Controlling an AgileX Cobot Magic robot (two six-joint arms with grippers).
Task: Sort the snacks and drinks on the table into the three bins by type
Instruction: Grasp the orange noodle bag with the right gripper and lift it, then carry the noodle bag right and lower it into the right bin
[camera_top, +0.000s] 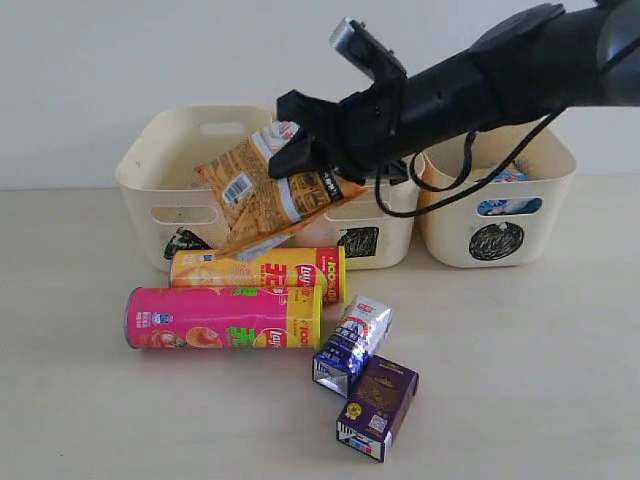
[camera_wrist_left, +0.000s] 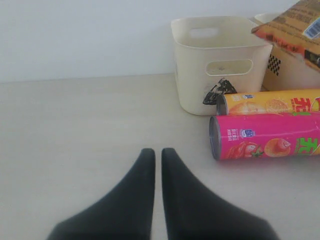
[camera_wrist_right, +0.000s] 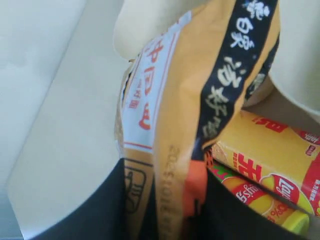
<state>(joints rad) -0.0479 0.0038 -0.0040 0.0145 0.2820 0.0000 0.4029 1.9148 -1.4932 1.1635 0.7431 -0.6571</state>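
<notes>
Though alike, three bins (camera_top: 160, 152), two tubes (camera_top: 225, 318)

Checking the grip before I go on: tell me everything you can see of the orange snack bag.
The orange bag is crinkly foil, printed with a white panel of red characters, a black band of white characters and a barcode label. It hangs tilted in the air, pinched near its upper end by the right gripper, in front of the cream bins and above the yellow tube. Whether its lower corner touches that tube cannot be told.
</notes>
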